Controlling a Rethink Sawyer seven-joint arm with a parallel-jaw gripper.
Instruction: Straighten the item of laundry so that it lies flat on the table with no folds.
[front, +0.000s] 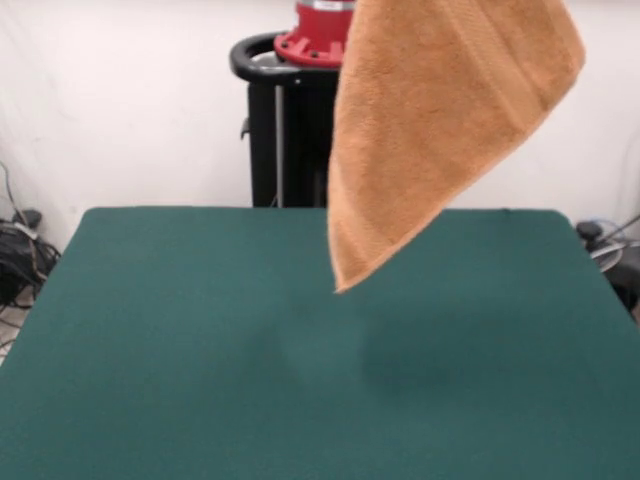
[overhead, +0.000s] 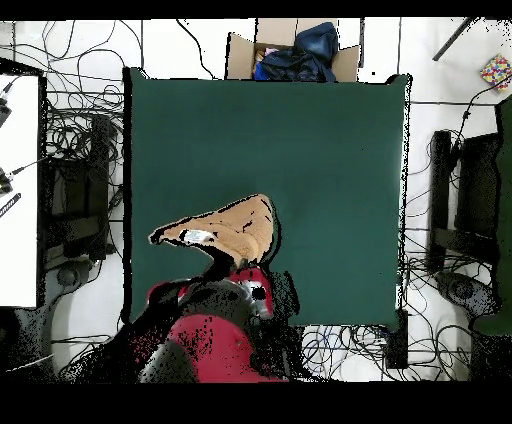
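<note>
Front view, left to right: bare green bench (front: 180, 350), then the orange-tan terry towel (front: 440, 130) hanging in the air right of centre, clear of the bench top. Its upper part runs off the top edge. The tool is not visible in this view, but it is closed on the towel; judging by the hang, it holds the towel from above. The long axis runs steeply down and leftward to one pointed corner, the lowest part, above the bench's far half. A woven border band shows along the lower edge. Cloth looks draped and doubled, not flat.

Overhead: the towel (overhead: 225, 230) bunches over the bench (overhead: 330, 150), near the red arm (overhead: 215, 335).
</note>
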